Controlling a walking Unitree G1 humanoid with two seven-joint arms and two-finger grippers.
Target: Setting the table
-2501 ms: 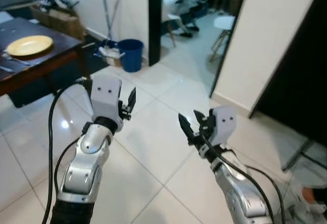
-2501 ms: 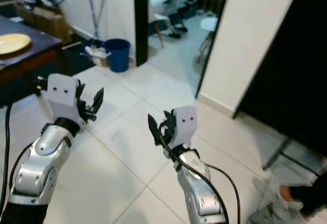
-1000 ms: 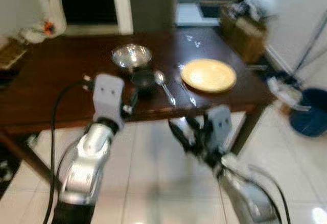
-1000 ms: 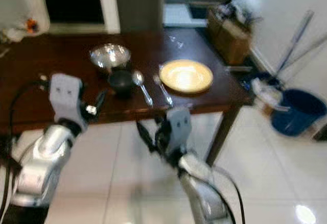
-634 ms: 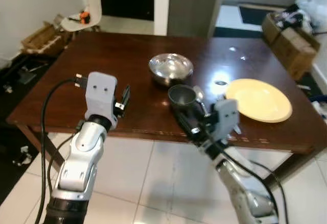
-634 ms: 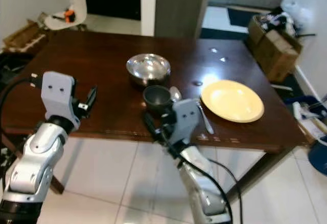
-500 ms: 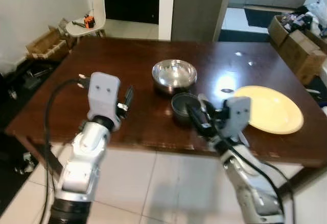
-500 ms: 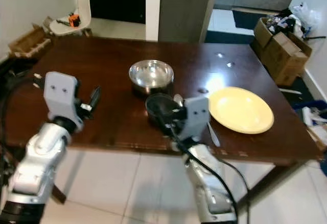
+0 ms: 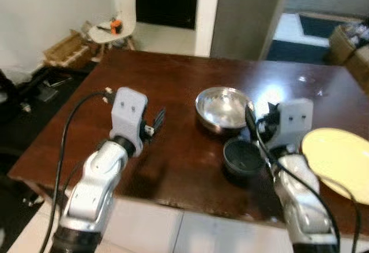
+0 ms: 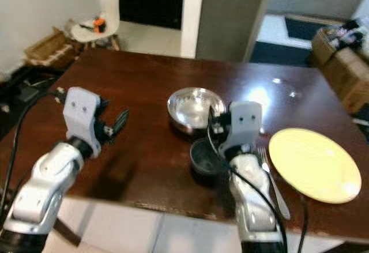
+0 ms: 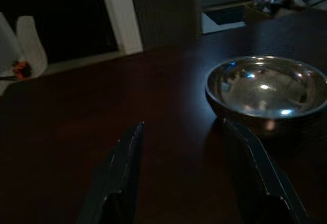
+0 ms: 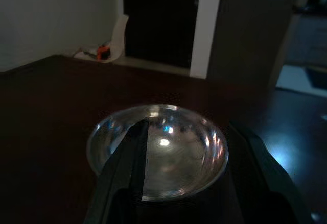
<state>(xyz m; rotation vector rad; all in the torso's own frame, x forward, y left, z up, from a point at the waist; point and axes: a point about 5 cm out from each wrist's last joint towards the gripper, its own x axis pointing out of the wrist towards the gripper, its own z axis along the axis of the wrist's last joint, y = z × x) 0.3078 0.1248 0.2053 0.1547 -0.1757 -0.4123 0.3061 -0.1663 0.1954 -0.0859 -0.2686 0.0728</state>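
We stand at the near edge of the dark wood table [image 9: 173,166], both arms raised over it. Our left gripper [image 9: 155,120] hovers above bare tabletop on the left, fingers [image 11: 122,173] spread wide w/ nothing between them. Our right gripper [image 10: 214,127] sits over the middle of the table, approx. above the near rim of the steel bowl; its fingers [image 12: 134,163] are also wide apart and empty.

Just below and near of the right gripper is a small dark bowl [image 10: 205,156], close beside the steel bowl [image 10: 195,109], which lies just beyond it; whether the two touch we can't tell. To the right, a fork [image 10: 271,178] lies along the near-right part of the table, next to the yellow plate [image 10: 314,163], which sits by the table's right edge.

Further off, past the table's far left corner, a white chair [image 9: 118,19] holds a small orange item, prob. a tool. A cardboard box [image 10: 340,57] stands on the floor at far right.
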